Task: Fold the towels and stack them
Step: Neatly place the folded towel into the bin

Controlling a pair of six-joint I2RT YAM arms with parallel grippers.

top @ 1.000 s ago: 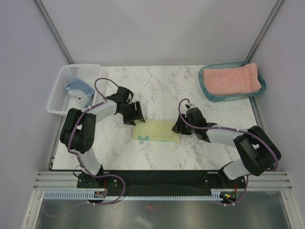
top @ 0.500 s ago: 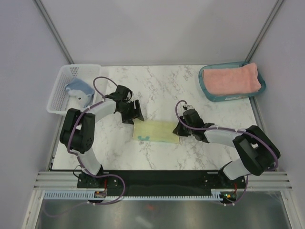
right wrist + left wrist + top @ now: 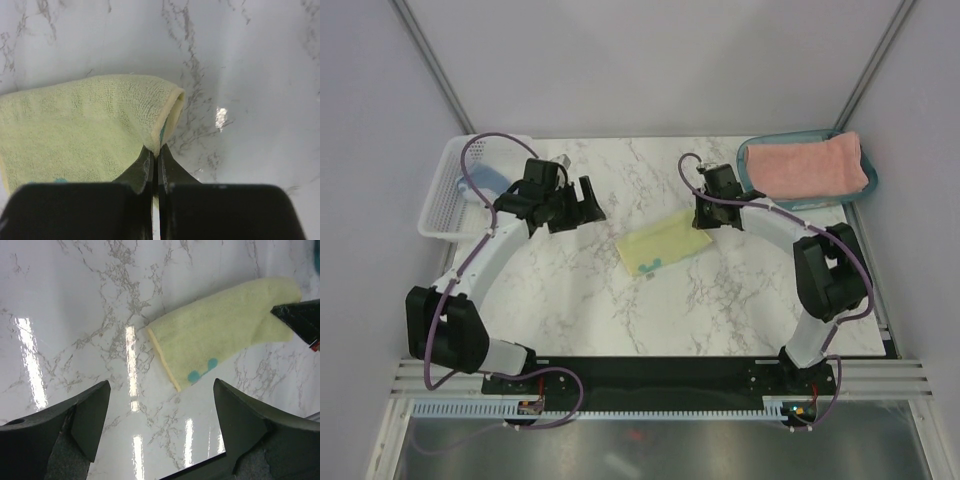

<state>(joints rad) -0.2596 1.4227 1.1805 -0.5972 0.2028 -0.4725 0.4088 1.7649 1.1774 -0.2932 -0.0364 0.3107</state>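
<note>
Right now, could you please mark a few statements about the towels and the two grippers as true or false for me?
1. The right gripper is shut on an edge of the pale-yellow towel. True.
2. The left gripper grips that towel too. False: its jaws stand wide open with nothing between them, clear of the cloth.
3. The salmon-pink towel lies folded in the teal tub. True.
4. The grey-blue towel is stacked on the pink one. False: it sits in the white basket on the far left.
</note>
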